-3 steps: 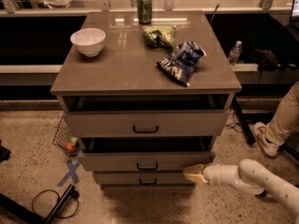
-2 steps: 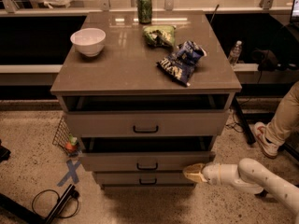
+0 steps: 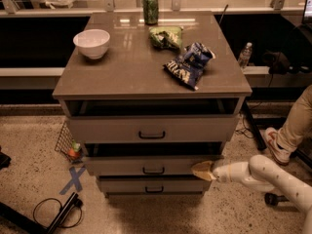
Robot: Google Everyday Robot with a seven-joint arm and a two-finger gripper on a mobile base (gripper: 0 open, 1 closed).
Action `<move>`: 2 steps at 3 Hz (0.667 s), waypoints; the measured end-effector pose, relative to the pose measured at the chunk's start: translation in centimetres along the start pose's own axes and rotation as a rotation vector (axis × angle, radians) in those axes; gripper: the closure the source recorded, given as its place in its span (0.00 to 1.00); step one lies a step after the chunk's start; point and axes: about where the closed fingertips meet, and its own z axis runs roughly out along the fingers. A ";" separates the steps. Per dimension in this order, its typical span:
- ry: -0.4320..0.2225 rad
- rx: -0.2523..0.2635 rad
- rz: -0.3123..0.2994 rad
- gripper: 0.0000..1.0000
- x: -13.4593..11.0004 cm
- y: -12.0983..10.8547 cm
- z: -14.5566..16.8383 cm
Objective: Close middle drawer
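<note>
The middle drawer is the second of three in the grey-beige cabinet, with a low flat front and a small dark bar handle. It stands a little way out from the cabinet, a dark gap above it. My gripper, a pale tan tip on a white arm, comes in from the right and touches the right end of the middle drawer's front. The top drawer has a taller front and also stands out. The lowest drawer sits just below.
On the cabinet top are a white bowl, a green can, a green snack bag and a blue chip bag. A person's leg and shoe are at the right. A cable and blue tape cross lie on the floor at left.
</note>
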 end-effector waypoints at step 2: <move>0.005 0.020 -0.008 1.00 -1.2 -2.1 0.0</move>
